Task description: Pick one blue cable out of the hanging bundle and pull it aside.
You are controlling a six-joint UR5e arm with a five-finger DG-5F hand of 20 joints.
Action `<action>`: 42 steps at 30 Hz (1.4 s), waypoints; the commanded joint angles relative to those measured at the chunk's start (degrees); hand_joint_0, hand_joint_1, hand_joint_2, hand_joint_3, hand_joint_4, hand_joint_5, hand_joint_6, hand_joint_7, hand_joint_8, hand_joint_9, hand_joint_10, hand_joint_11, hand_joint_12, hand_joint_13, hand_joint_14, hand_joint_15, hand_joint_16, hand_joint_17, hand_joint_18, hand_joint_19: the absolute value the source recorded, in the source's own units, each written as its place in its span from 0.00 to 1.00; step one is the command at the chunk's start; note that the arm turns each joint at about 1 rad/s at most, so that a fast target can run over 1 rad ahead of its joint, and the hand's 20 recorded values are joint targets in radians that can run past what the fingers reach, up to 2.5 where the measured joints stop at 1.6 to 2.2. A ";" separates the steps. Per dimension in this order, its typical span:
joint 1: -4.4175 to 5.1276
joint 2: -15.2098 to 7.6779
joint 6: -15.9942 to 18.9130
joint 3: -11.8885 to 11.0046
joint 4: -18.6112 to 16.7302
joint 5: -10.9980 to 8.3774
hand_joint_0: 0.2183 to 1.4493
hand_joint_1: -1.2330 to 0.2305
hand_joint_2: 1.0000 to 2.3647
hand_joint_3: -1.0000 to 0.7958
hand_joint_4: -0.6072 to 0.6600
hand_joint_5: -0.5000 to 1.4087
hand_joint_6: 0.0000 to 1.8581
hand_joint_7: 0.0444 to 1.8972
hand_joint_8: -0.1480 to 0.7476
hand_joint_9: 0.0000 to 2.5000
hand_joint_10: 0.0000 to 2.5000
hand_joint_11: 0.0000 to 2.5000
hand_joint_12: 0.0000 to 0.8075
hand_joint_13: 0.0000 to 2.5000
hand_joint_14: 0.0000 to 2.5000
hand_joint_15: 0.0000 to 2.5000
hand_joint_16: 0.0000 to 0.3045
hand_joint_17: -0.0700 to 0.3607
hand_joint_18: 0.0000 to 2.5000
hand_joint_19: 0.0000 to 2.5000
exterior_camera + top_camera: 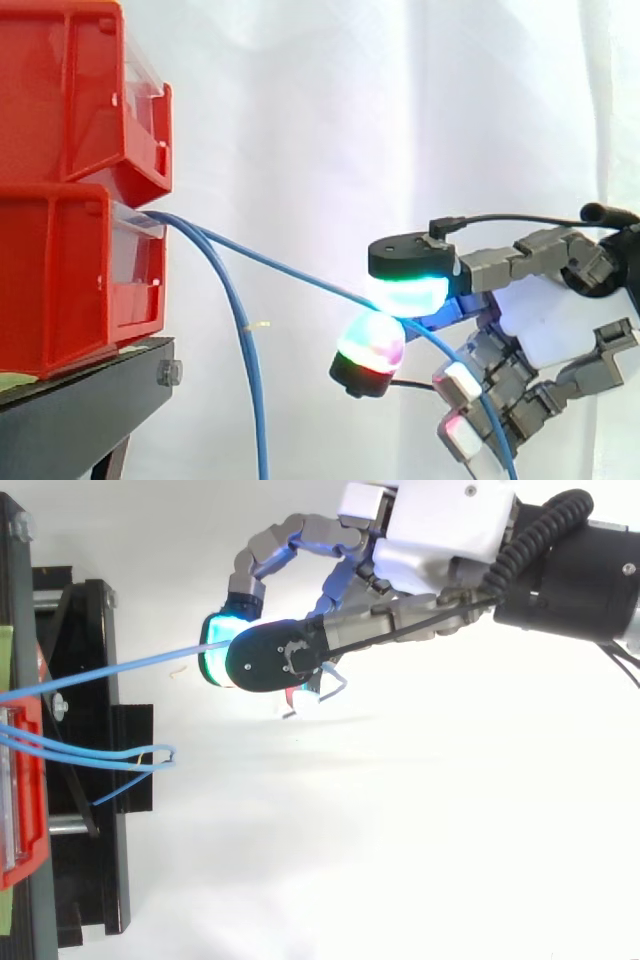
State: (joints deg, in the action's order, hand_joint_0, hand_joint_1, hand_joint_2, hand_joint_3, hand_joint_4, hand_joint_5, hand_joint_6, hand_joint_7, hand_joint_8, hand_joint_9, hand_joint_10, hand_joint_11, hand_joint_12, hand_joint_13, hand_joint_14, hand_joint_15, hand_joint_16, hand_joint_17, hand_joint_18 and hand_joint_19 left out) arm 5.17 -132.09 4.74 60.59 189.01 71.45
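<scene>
Side view: the robot hand is pinching one blue cable between its glowing pads, holding it taut well right of the red bins, while another blue cable is hanging just beside them.

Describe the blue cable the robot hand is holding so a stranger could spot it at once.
Start at the stacked red bins on the left of the side view and find the front of the lower bin. From there the held blue cable slants rightward to the hand, pinched between its glowing fingers. The other blue cables hang down by the black stand instead.
</scene>
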 commanded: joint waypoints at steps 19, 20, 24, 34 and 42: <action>0.45 -0.01 -0.52 1.55 -5.15 -0.26 0.24 0.30 0.22 0.54 0.27 0.24 0.48 0.52 0.48 0.50 0.01 0.25 0.42 0.41 0.01 0.23 0.20 0.49 0.36 0.15; 0.45 -0.01 -0.52 1.99 -5.23 -0.17 0.24 0.30 0.22 0.54 0.27 0.24 0.48 0.51 0.47 0.50 0.01 0.25 0.42 0.41 0.01 0.23 0.20 0.49 0.36 0.15; 0.45 -0.01 -0.25 4.71 -5.67 0.00 0.24 0.30 0.22 0.54 0.27 0.24 0.48 0.51 0.48 0.50 0.01 0.25 0.42 0.41 0.01 0.23 0.20 0.49 0.36 0.15; 0.63 -0.01 -0.43 7.44 -14.02 -0.08 0.25 0.30 0.22 0.54 0.27 0.24 0.49 0.51 0.48 0.50 0.01 0.25 0.42 0.41 0.01 0.23 0.20 0.49 0.36 0.15; 0.63 -0.01 -0.52 7.44 -14.29 -0.17 0.24 0.29 0.23 0.54 0.27 0.24 0.49 0.51 0.48 0.50 0.01 0.25 0.42 0.41 0.01 0.23 0.20 0.49 0.36 0.15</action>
State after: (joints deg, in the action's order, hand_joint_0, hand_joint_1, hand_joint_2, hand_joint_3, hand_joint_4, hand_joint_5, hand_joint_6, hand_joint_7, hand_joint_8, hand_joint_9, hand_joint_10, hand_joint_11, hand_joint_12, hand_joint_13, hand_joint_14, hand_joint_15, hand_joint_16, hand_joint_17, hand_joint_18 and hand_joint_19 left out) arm 5.80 -132.10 4.22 68.01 174.82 71.41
